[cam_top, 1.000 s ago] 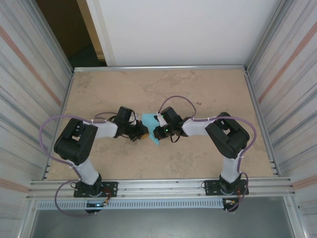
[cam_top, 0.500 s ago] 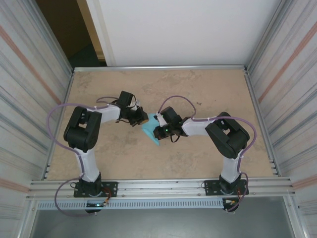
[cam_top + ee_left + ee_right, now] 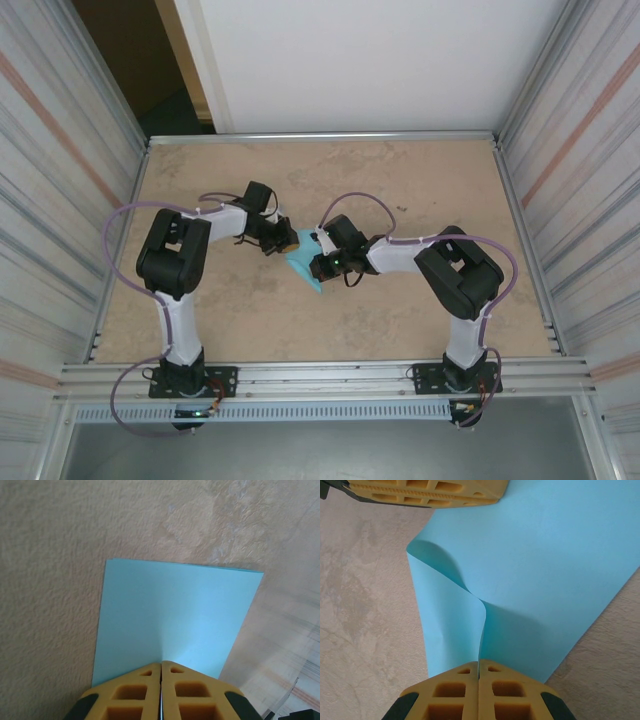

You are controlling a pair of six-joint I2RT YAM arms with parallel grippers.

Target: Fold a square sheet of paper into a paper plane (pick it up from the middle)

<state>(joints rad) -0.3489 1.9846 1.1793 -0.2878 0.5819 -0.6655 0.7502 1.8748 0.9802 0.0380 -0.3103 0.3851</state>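
The square sheet of paper (image 3: 302, 262), plain light blue, sits between the two grippers just above the table's middle. My left gripper (image 3: 287, 241) is shut on its left edge. In the left wrist view the sheet (image 3: 175, 610) spreads flat beyond the closed yellow fingertips (image 3: 150, 672). My right gripper (image 3: 318, 266) is shut on the opposite edge. In the right wrist view the sheet (image 3: 545, 565) buckles into a raised ridge running from the right gripper (image 3: 479, 662) toward the left gripper's fingers (image 3: 430, 491). The paper plane is out of view.
The tan tabletop (image 3: 420, 180) is bounded by a metal rail at the back (image 3: 320, 137) and corrugated walls on both sides. Purple cables (image 3: 120, 225) loop off each arm. Both arm bases stand at the near edge.
The left arm's elbow has swung up and toward the back, and its gripper has shifted back with the paper's edge. The right arm has stayed put.
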